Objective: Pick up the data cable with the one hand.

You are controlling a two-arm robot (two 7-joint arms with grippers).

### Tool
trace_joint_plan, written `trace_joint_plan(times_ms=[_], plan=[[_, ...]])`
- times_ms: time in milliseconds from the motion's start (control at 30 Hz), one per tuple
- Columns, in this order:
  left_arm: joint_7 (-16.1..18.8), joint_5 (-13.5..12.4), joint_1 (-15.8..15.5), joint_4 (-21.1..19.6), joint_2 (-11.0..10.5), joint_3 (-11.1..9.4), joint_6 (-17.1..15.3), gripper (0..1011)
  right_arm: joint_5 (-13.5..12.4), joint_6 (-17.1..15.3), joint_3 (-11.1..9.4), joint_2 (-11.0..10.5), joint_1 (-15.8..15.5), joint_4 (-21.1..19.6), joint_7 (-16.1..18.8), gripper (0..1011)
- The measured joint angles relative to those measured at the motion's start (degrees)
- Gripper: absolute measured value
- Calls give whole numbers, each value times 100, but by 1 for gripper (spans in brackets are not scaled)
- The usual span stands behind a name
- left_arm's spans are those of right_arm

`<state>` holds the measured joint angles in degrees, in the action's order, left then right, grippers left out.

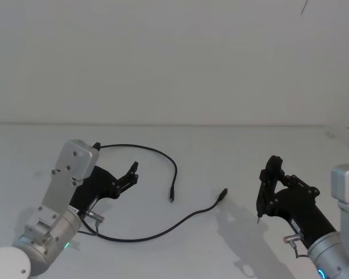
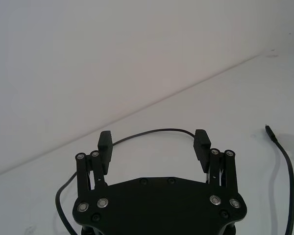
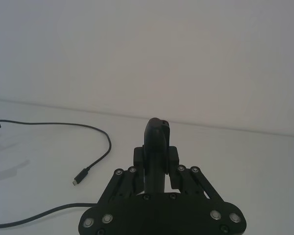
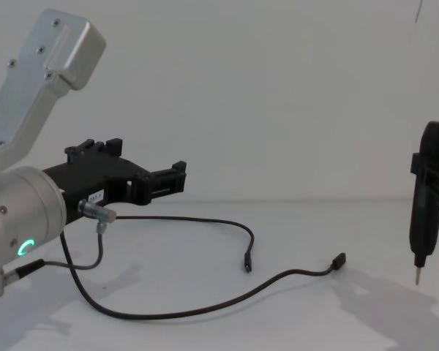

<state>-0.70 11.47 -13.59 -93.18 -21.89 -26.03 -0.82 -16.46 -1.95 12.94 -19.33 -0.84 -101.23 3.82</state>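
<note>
One long black data cable [image 1: 175,172] lies in loose curves on the white counter [image 1: 232,145]. Part of its arc passes below and just ahead of the left gripper [image 2: 153,141], which hangs above the counter with its fingers spread wide and nothing between them. Both small plugs [image 1: 171,199] lie farther out, between the two grippers. That gripper is clenched around a slim black pen-shaped tool [image 4: 424,191], tip down, not touching the cable.

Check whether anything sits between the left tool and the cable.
Nothing visible. The open left tool hovers over the cable on the table; the right tool, holding a screwdriver-like tool, is well aside.
</note>
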Motion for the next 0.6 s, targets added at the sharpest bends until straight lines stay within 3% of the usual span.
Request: trace_joint_plan(times_ms=[200, 600], plan=[[-123, 5, -32, -2, -25, -21, -11, 1001, 0, 0, 0, 0, 0, 0, 0, 279], [-815, 144, -259, -40, -174, -160, -185, 1001, 0, 1, 0, 0, 0, 0, 0, 279]])
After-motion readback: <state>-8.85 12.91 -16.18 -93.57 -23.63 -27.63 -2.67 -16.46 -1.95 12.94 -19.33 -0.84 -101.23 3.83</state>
